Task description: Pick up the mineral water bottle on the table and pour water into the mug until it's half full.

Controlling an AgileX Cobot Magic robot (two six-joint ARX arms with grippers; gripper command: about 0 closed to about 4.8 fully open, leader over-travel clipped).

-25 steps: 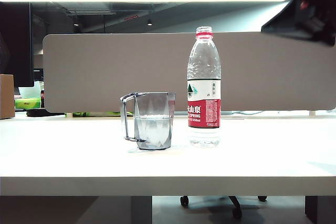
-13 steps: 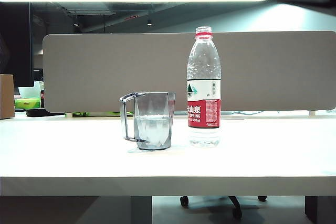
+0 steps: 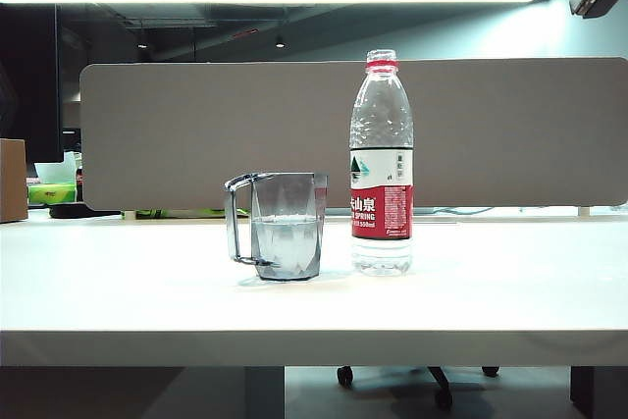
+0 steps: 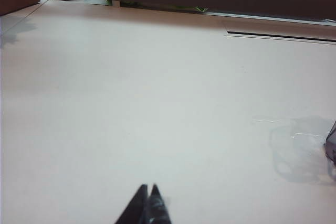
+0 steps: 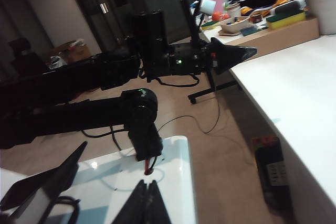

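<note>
Clear plastic caught the overhead light as we framed the mineral water bottle standing upright on the table, cap off and untouched by either arm, just right of the mug. We judged the job all but finished: the water in the mug sat at roughly the halfway mark, and the bottle was back down with only a shallow pool left in its base. Of the arms, we could make out only a dark fragment at the upper right corner of the exterior view, well above and apart from the bottle. Our left wrist view showed the left gripper with its tips pressed together, clenched on nothing, low over bare tabletop on the left, with the mug's edge at the frame's margin. Our right wrist view showed the right gripper likewise clenched and empty, turned away from the table toward the robot's own base. What remained, in our reading, was simply parking the arms.
</note>
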